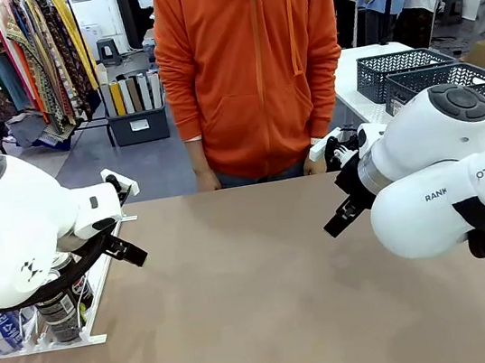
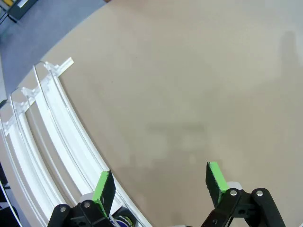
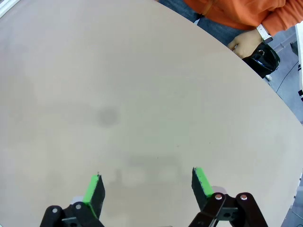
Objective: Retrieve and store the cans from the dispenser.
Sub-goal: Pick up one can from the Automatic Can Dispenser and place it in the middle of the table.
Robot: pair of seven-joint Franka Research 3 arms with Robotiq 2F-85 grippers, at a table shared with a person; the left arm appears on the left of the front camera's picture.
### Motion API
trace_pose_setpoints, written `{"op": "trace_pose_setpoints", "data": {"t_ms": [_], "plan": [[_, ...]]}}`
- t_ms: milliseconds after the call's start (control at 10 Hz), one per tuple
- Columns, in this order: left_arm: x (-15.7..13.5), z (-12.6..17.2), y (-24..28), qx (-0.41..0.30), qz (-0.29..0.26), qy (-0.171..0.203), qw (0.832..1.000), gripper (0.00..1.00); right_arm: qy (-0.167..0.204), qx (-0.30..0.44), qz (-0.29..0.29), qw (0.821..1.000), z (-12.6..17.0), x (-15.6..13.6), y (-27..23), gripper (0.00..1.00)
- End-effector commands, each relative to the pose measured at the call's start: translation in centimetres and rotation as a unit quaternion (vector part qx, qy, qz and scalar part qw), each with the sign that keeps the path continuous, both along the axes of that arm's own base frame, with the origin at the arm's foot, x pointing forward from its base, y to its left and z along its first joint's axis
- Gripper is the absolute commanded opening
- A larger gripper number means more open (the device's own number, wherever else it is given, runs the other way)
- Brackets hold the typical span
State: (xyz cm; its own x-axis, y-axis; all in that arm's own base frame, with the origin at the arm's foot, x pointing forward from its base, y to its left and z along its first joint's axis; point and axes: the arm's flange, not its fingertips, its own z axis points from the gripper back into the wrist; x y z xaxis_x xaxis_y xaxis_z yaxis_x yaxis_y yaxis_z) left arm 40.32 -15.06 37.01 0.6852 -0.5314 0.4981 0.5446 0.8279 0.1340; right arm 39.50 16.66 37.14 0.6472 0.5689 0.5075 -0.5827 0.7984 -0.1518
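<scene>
Left hand (image 2: 158,179), open and empty, hovers beside the dispenser (image 2: 47,123); best lowered squarely astride one of the cans (image 1: 60,316); right hand (image 3: 147,181) open above the desk (image 1: 263,315).

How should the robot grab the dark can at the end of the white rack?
Probably around its round middle, from above, with the open left gripper. The dark can sits at the dispenser's near end with a blue-and-white can close beside it, so a sideways reach looks blocked. The arm hides part of it.
</scene>
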Motion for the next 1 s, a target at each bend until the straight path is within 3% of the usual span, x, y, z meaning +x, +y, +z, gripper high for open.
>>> {"op": "trace_pose_setpoints", "data": {"t_ms": [0, 200, 300, 400, 500, 600, 700, 800, 900], "plan": [[0.0, 0.0, 0.0, 0.000, 0.000, 0.000, 1.000, 1.00, 0.000, 0.000, 0.000, 1.000, 0.0, 0.0, 0.0, 1.00], [-0.8, 1.4, 0.2, -0.031, -0.042, 0.133, 0.990, 1.00, 0.151, 0.039, -0.031, 0.987, 1.1, -0.7, -0.2, 1.00], [-1.4, 2.8, 0.5, -0.066, -0.090, 0.178, 0.978, 1.00, 0.225, 0.087, -0.046, 0.969, 2.6, -1.2, -0.1, 1.00], [-2.2, 4.6, 0.7, -0.113, -0.125, 0.198, 0.966, 1.00, 0.259, 0.115, -0.081, 0.956, 4.3, -1.6, -0.6, 1.00], [-3.0, 6.5, 1.2, -0.176, -0.132, 0.228, 0.948, 1.00, 0.288, 0.161, -0.082, 0.940, 6.2, -2.4, -1.5, 1.00], [-3.9, 9.1, 2.2, -0.247, -0.070, 0.271, 0.928, 1.00, 0.319, 0.203, -0.062, 0.923, 8.4, -3.7, -3.4, 1.00], [-5.1, 11.8, 5.0, -0.301, -0.080, 0.291, 0.905, 1.00, 0.341, 0.249, -0.025, 0.906, 11.0, -5.4, -6.5, 1.00], [-6.4, 14.4, 9.6, -0.366, -0.120, 0.272, 0.882, 1.00, 0.323, 0.309, -0.026, 0.894, 13.3, -6.8, -10.6, 1.00], [-7.7, 16.1, 14.9, -0.413, -0.089, 0.228, 0.877, 1.00, 0.299, 0.379, -0.025, 0.876, 14.9, -8.1, -15.6, 1.00]]}}
